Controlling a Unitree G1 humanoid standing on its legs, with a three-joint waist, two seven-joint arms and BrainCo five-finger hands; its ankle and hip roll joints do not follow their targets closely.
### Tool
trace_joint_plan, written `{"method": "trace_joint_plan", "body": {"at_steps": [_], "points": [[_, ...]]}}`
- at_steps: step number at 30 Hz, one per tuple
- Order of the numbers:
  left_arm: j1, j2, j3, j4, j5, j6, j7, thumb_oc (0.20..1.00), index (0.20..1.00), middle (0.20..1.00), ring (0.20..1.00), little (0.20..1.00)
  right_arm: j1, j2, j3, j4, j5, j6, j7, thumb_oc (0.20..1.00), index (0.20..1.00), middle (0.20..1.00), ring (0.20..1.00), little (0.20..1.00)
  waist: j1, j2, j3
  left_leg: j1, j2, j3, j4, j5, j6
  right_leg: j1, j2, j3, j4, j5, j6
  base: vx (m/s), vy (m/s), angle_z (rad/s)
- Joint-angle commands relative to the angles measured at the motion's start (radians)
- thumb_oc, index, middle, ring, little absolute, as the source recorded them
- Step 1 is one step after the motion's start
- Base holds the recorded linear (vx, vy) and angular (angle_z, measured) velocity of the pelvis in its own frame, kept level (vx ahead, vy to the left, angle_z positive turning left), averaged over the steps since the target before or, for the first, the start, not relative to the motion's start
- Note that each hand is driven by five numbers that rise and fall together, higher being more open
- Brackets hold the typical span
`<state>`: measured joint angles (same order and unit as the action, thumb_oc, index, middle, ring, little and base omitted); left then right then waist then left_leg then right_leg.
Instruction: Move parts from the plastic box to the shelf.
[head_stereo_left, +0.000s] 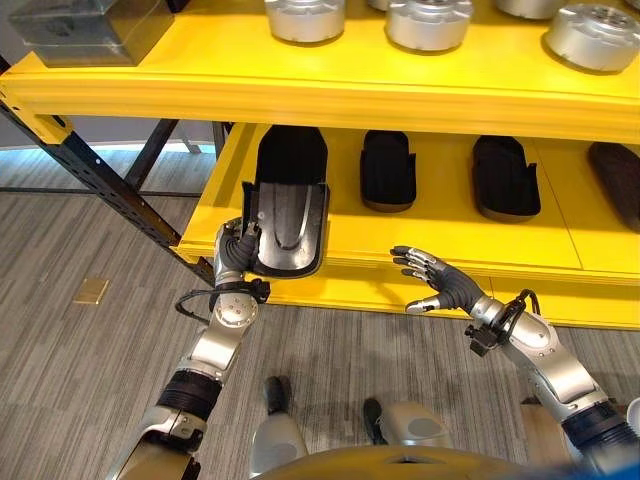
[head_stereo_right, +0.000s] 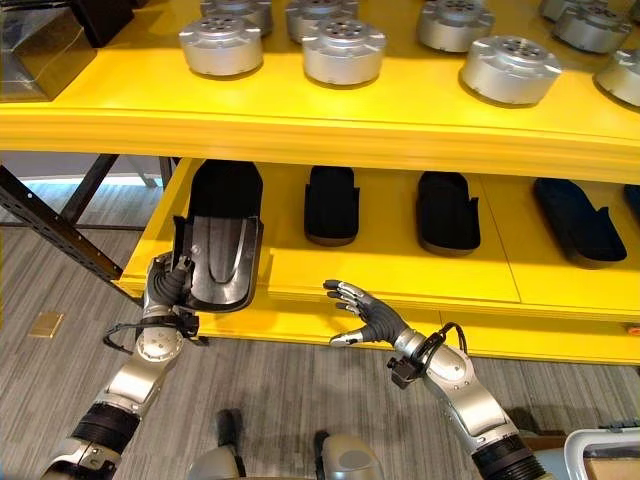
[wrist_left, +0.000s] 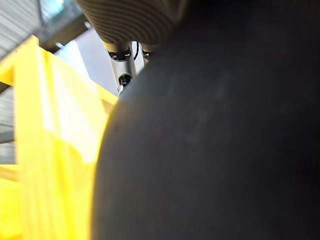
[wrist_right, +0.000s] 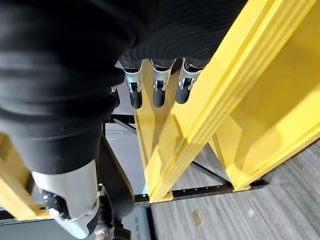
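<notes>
Left hand (head_stereo_left: 237, 256): we grip the black part (head_stereo_left: 290, 228) at the shelf (head_stereo_left: 440, 225) edge.
Right hand (head_stereo_left: 441, 283): ours hangs spread, empty, beside it.

Bright, even overhead light; glare on yellow shelf (head_stereo_left: 420, 95); lower tier shaded; left wrist view dark, seemingly defocused.

Twin head views down on the same yellow shelf (head_stereo_left: 420, 95); close-up wrist views.

Round parts (head_stereo_right: 343, 50) sit on the shelf (head_stereo_right: 300, 125) above, apparently, flat parts (head_stereo_right: 331, 204).
</notes>
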<state>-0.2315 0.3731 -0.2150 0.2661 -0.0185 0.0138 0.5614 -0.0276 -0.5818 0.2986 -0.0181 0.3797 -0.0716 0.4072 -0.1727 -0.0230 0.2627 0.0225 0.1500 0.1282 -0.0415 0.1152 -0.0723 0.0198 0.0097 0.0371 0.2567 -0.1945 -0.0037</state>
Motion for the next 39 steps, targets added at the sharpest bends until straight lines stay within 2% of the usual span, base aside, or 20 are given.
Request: {"method": "trace_joint_plan", "body": {"at_steps": [1,4,8,12,14,16,17,22,32,39], "points": [[-0.05,0.014,0.024,-0.051,0.047,-0.06,0.052,0.2,0.2,0.2,0.2,0.2,0.004,0.01,0.001,-0.065,0.055,-0.052,-0.004,1.0,1.0,1.0,1.0,1.0,0.03,-0.019,-0.029,-0.048,0.009,-0.019,0.063,-0.054,0.001,-0.01,-0.074,-0.08,-0.125,0.118,0.058,0.01,0.111,-0.08],[-0.054,0.016,0.027,-0.061,0.052,-0.03,0.094,0.2,0.2,0.2,0.2,0.2,-0.006,0.019,0.006,-0.077,0.054,-0.036,-0.02,1.0,1.0,1.0,1.0,1.0,0.039,-0.023,-0.022,-0.022,-0.015,-0.006,0.046,-0.073,0.012,-0.026,-0.087,-0.088,-0.147,0.141,0.073,0.02,0.1,-0.15],[-0.064,0.027,0.032,-0.061,0.062,-0.008,0.119,0.2,0.2,0.2,0.2,0.2,-0.022,0.016,0.009,-0.081,0.049,-0.033,-0.03,1.0,1.0,1.0,1.0,1.0,0.043,-0.024,-0.012,-0.029,-0.025,-0.003,0.055,-0.083,0.018,-0.037,-0.09,-0.083,-0.153,0.148,0.076,-0.02,0.052,-0.07],[-0.122,0.05,0.026,-0.005,0.051,0.013,0.177,0.2,0.2,0.2,0.2,0.2,-0.076,-0.002,0.021,-0.07,0.078,-0.033,-0.053,1.0,1.0,1.0,1.0,1.0,0.045,-0.024,0.019,-0.067,-0.04,-0.002,0.094,-0.098,0.027,-0.07,-0.089,-0.074,-0.135,0.147,0.075,-0.08,0.051,-0.05],[-0.18,0.078,0.036,0.071,0.024,-0.003,0.205,0.2,0.2,0.2,0.2,0.2,-0.124,-0.019,0.019,-0.074,0.102,-0.036,-0.026,1.0,1.0,1.0,1.0,1.0,0.04,-0.023,0.046,-0.095,-0.045,0.001,0.122,-0.104,0.029,-0.097,-0.091,-0.067,-0.12,0.146,0.074,-0.12,0.08,-0.12],[-0.22,0.095,0.042,0.116,0.004,-0.013,0.211,0.2,0.2,0.2,0.2,0.2,-0.145,-0.025,0.014,-0.087,0.106,-0.03,-0.005,1.0,1.0,1.0,1.0,1.0,0.035,-0.022,0.062,-0.109,-0.046,0.009,0.13,-0.106,0.029,-0.114,-0.093,-0.062,-0.112,0.147,0.075,-0.1,0.09,-0.16],[-0.263,0.119,0.056,0.167,-0.01,-0.025,0.216,0.2,0.2,0.2,0.2,0.2,-0.17,-0.043,0.007,-0.11,0.126,-0.015,0.039,1.0,1.0,1.0,1.0,1.0,0.027,-0.021,0.079,-0.121,-0.045,0.023,0.137,-0.107,0.028,-0.13,-0.097,-0.063,-0.108,0.149,0.077,-0.11,0.113,-0.25],[-0.39,0.2,0.048,0.27,-0.036,-0.009,0.233,0.2,0.2,0.2,0.2,0.2,-0.241,-0.106,0.012,-0.149,0.144,0.016,0.09,1.0,1.0,1.0,1.0,1.0,0.022,-0.034,0.124,-0.171,-0.029,0.074,0.183,-0.118,0.026,-0.187,-0.117,-0.089,-0.088,0.157,0.082,-0.09,0.065,-0.31],[-0.634,0.291,-0.028,0.437,-0.087,0.046,0.313,0.2,0.2,0.2,0.2,0.2,-0.389,-0.17,0.038,-0.17,0.188,0.059,0.083,1.0,1.0,1.0,1.0,1.0,-0.006,-0.05,0.21,-0.292,-0.021,0.094,0.288,-0.143,0.031,-0.308,-0.11,-0.067,-0.026,0.157,0.067,-0.06,0.049,-0.15],[-0.732,0.354,-0.059,0.502,-0.114,0.121,0.345,0.2,0.2,0.2,0.2,0.2,-0.406,-0.209,0.022,-0.192,0.204,0.068,0.087,1.0,1.0,1.0,1.0,1.0,-0.023,-0.055,0.243,-0.329,-0.02,0.109,0.317,-0.153,0.037,-0.36,-0.113,-0.053,0.005,0.159,0.069,-0.02,0.029,-0.06]]}}
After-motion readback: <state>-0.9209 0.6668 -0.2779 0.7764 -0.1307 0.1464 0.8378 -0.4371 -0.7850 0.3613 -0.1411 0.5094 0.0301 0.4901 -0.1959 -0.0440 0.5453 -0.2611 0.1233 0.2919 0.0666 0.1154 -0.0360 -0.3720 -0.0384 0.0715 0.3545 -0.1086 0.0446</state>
